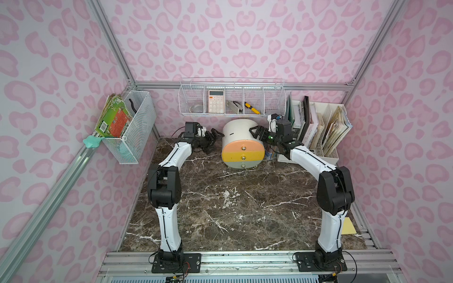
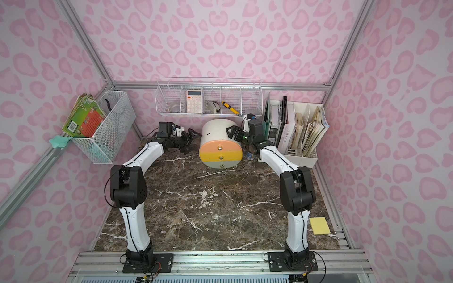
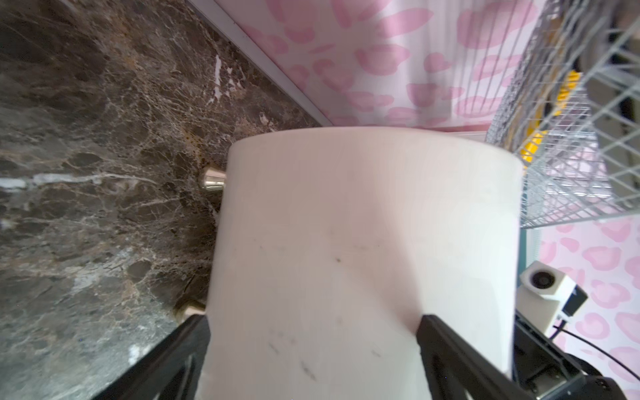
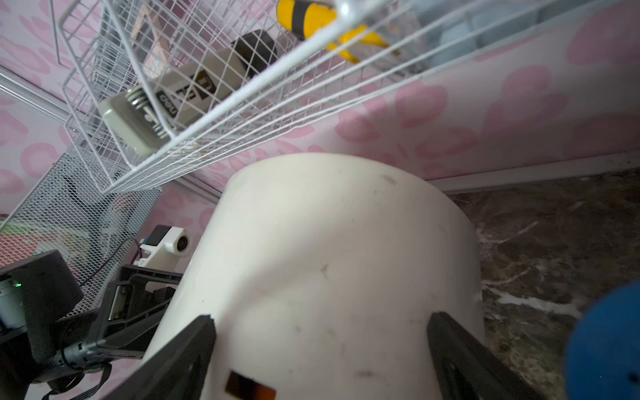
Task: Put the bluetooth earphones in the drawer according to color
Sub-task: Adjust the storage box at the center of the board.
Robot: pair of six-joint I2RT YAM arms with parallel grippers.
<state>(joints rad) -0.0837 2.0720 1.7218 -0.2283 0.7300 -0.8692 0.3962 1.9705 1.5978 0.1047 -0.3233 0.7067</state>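
The drawer [image 1: 241, 137] [image 2: 218, 137] is a white round-topped cabinet at the back middle of the marble table. Its peach front [image 1: 242, 146], yellow front [image 1: 242, 156] and grey-green front [image 1: 242, 165] are all pushed in. My left gripper [image 1: 217, 137] [image 3: 315, 322] is open at the cabinet's left wall, which fills the space between its fingers. My right gripper [image 1: 255, 132] [image 4: 323, 320] is open at the right wall in the same way. Whether the fingers touch the wall, I cannot tell. The bluetooth earphones are out of view.
A wire shelf [image 1: 232, 98] on the back wall, just above the cabinet, holds a calculator, a stapler and a yellow cutter. A mesh basket [image 1: 132, 127] with books hangs on the left wall. A white file rack [image 1: 326, 132] stands at back right. A yellow pad [image 2: 318, 225] lies at front right.
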